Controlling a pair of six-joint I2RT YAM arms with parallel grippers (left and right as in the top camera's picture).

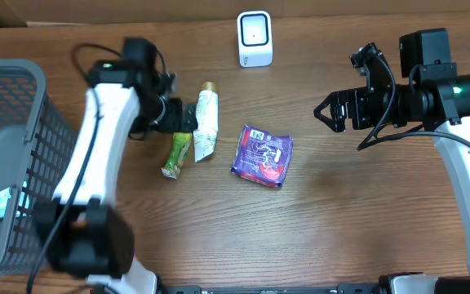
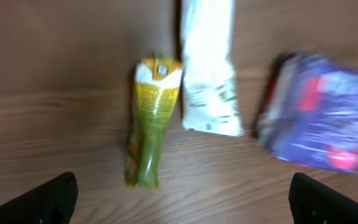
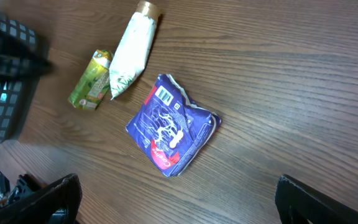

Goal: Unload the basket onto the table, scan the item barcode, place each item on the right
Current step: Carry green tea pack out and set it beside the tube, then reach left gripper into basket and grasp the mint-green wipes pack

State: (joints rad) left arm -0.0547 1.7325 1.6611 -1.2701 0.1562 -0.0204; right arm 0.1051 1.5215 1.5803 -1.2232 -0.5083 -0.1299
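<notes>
Fast-moving left gripper (image 2: 188, 202): jaws spread wide, nothing in them, passing right above the crumpled yellow-green foil pouch (image 2: 149, 127) and the white squeeze tube with a gold cap (image 1: 206, 121). Looks to me like it's still on the move, not settled over either 1.
Right gripper (image 1: 326, 113): jaws wide apart too and empty, well off to the right of the pile and pointing left at it. My guess is it's just on standby.
Items: 3 of them lying flat mid-table, none held. The pouch is on the left, the tube is just beside it, and the purple crinkly plastic packet (image 1: 262, 155) sits apart on the right.
Barcode patch (image 3: 164, 95): small white label, face up on the packet's far-left corner. Can't spot a code on the other 2.
Scanner: white rounded box (image 1: 254, 37) at the far edge, well apart from all 3. Whatever gets scanned probably has to be lifted and carried far, with its code turned toward the box.
Basket: grey mesh plastic basket (image 1: 6, 98) at the far left, probably for finished stuff.
Progress: nothing is near the scanner, so I'd say the scan isn't done yet.
</notes>
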